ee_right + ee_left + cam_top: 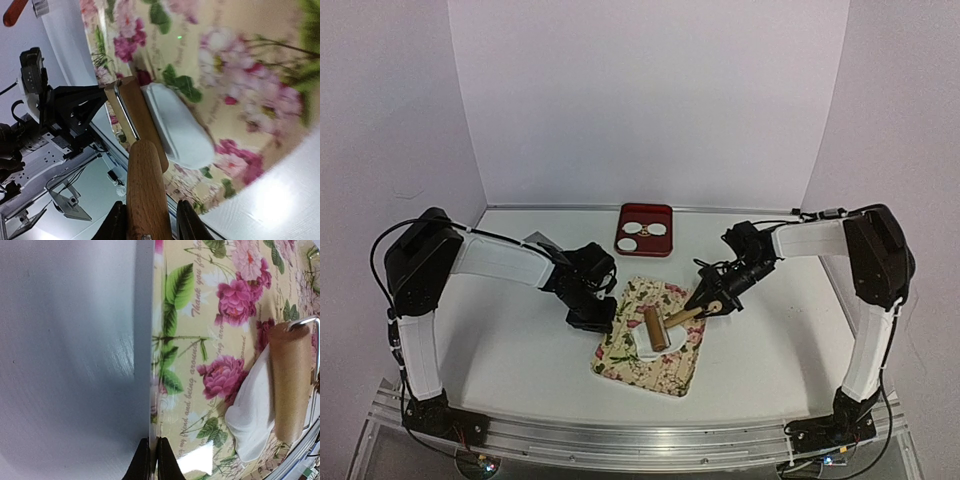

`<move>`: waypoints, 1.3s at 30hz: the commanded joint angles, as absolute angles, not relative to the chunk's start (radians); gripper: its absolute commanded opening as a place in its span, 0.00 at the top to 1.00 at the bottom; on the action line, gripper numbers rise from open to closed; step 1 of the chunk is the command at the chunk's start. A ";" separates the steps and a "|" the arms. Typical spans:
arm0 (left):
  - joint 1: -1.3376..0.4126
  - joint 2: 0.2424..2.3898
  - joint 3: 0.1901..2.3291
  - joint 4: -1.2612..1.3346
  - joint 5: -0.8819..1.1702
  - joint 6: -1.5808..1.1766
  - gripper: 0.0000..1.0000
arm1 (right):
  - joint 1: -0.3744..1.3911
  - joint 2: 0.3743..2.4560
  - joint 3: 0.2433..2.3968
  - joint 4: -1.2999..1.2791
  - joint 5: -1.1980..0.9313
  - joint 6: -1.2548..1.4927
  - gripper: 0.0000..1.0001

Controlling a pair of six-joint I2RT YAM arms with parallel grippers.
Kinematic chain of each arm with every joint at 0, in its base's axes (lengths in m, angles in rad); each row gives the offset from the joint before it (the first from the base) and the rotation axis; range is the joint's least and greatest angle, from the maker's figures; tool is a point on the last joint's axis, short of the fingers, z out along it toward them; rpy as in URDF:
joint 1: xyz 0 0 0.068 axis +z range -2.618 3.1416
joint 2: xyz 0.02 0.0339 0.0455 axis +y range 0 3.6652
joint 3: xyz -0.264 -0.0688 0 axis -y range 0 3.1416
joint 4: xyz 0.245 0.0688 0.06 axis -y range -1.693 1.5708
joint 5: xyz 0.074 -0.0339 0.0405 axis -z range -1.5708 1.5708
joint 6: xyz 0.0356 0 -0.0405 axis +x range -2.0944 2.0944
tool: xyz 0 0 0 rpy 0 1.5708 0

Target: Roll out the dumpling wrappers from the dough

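We are at the rolling step. Our right gripper clasps the rolling pin by its handle, with the roller on the dough mid-way across the floral mat. Our left gripper pinches that mat's left edge. 3 dumpling wrappers lie in the red tray by the table's far edge. Next, we judge, comes even pressure across the dough.

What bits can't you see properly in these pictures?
- Dough: part lies under the rolling pin in every view, so its whole shape is hidden.
- Dumpling wrappers in the red tray: top view, too small for detail.
- Left gripper: shut at the floral mat edge; the left wrist view's bottom edge cuts it off, so whether it pinches the mat is unclear.
- Mat's far part: blurred in the right wrist view.
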State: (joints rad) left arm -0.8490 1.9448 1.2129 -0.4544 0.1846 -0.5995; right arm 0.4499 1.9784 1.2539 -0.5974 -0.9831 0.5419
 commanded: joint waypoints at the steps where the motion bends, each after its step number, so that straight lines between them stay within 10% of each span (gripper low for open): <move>1: -0.847 1.964 1.207 -0.468 0.137 -0.600 1.00 | 0.433 2.107 1.155 -0.873 -0.366 0.543 1.00; 39: -0.847 1.958 1.198 -0.464 0.141 -0.627 1.00 | 0.562 2.124 1.128 -0.879 -0.358 0.518 1.00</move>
State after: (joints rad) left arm -0.8585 1.9392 1.1973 -0.4354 0.2074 -0.6151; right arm 0.4330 1.9382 1.2030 -0.6757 -0.9547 0.4691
